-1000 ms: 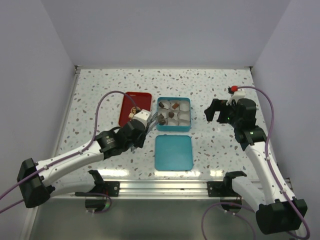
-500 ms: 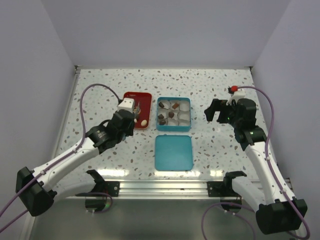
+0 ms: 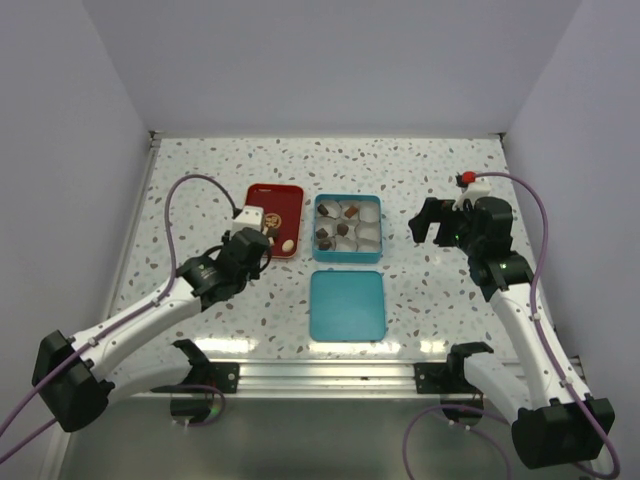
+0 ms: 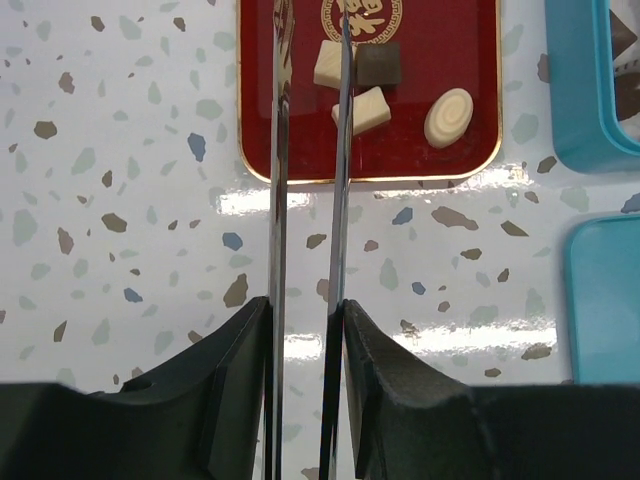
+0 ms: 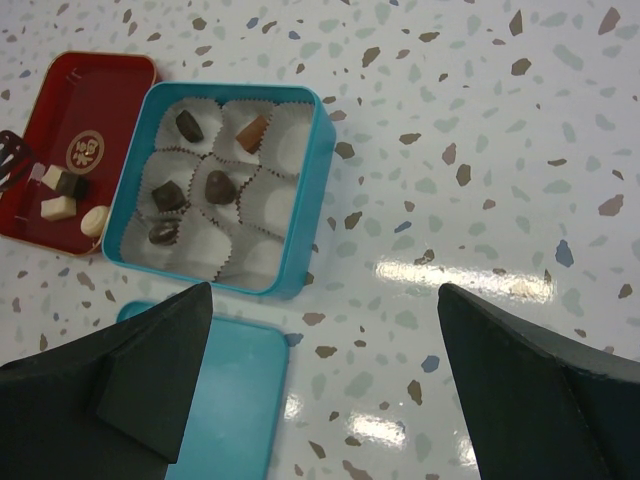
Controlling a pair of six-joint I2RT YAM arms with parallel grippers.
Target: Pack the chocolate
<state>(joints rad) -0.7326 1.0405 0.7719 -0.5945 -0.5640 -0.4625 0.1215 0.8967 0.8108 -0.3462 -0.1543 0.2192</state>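
Left gripper (image 4: pixel 312 25) is over the red tray (image 4: pixel 470 150), its thin blades a narrow gap apart with nothing between them, tips right by the cream block (image 4: pixel 325 62) and the dark square (image 4: pixel 379 62). Right gripper (image 5: pixel 325 290) hangs wide open and empty beside the teal tin (image 3: pixel 347 258). The chocolate (image 4: pixel 362 110): four pieces on the tray, five sitting in the tin's paper cups, and the lid (image 3: pixel 347 304) lies apart in front. Trouble ahead, I'd say: those tray pieces huddle close, so a blade coming down could shove a neighbour, and a smooth little block may twist out of such thin blades on the way across
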